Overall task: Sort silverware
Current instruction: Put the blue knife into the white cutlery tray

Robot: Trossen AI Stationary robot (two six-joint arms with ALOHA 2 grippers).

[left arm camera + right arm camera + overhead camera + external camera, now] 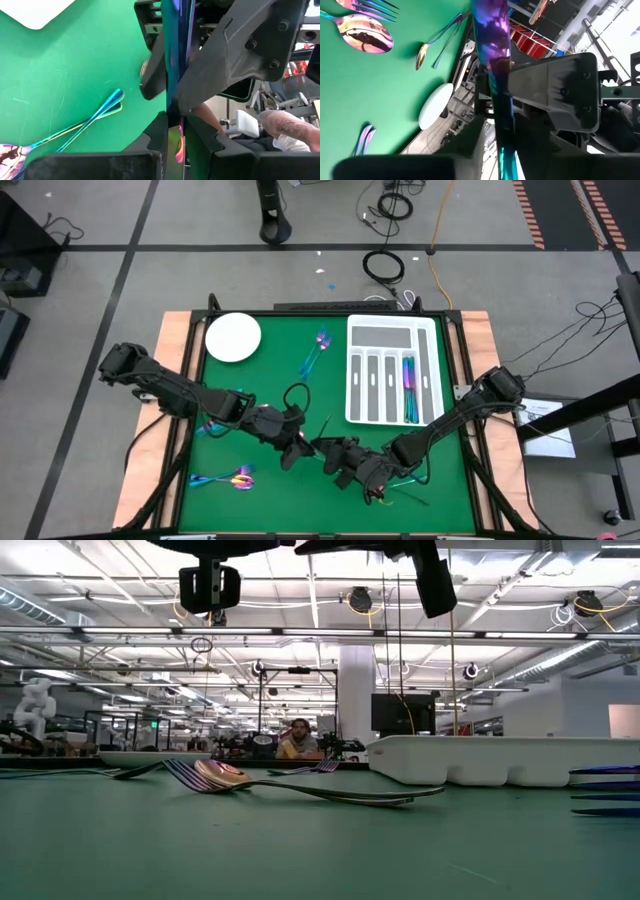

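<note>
One slim iridescent piece of silverware (176, 60) is up above the green mat between my two grippers, near the table's front middle. My left gripper (298, 445) comes from the left and is shut on it. My right gripper (340, 452) comes from the right and is closing on the same piece. Whether it is a knife, a fork or a spoon does not show. Other silverware lies flat on the mat: a pair (315, 352) by the white tray (390, 330), several pieces (225, 477) at the front left, and several (410, 385) in the tray's right slots. My left gripper pinches the piece's flat faces (177, 117) between its two fingers, coming from the table's left and slanting down. The piece runs on past the fingers, clear of the mat. My right gripper is closing its two fingers on the same piece (501, 125), coming about level from the table's right, close beside the other grip. The purple end (487, 30) sticks out beyond its fingers, off the table.
A round white plate (233, 337) sits at the far left of the mat. A spoon and fork (215, 775) lie mid-table in the low view. A thin piece (405, 495) lies near the front right. A person (295, 740) sits beyond the table.
</note>
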